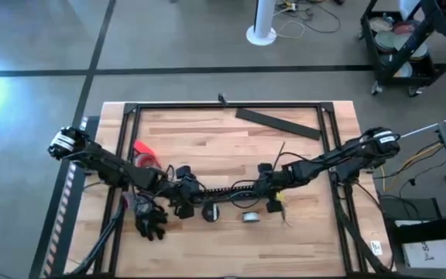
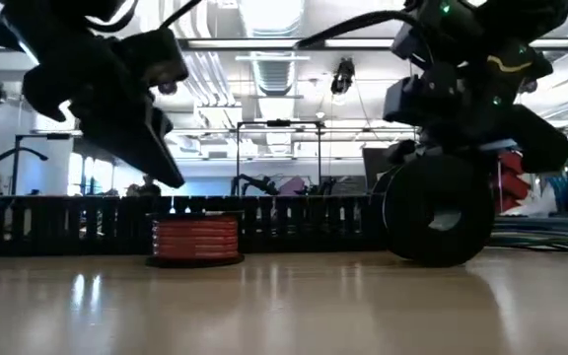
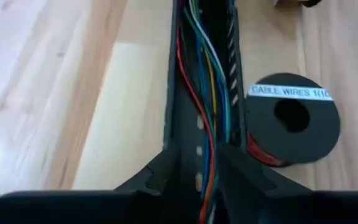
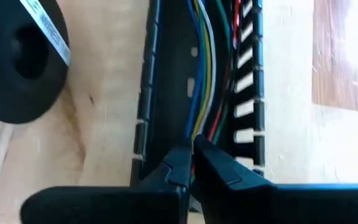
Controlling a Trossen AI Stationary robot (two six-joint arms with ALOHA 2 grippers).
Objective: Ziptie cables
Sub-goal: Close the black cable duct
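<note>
Inside the long black comb-toothed plastic duct, coloured wires are pinched by the right gripper; the left gripper is parted around them.

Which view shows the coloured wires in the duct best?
The left wrist view: the wires run lengthwise along the open duct, several colours distinct. The right wrist view shows them too, closer. High view shows only the duct; low view only its toothed side.
</note>
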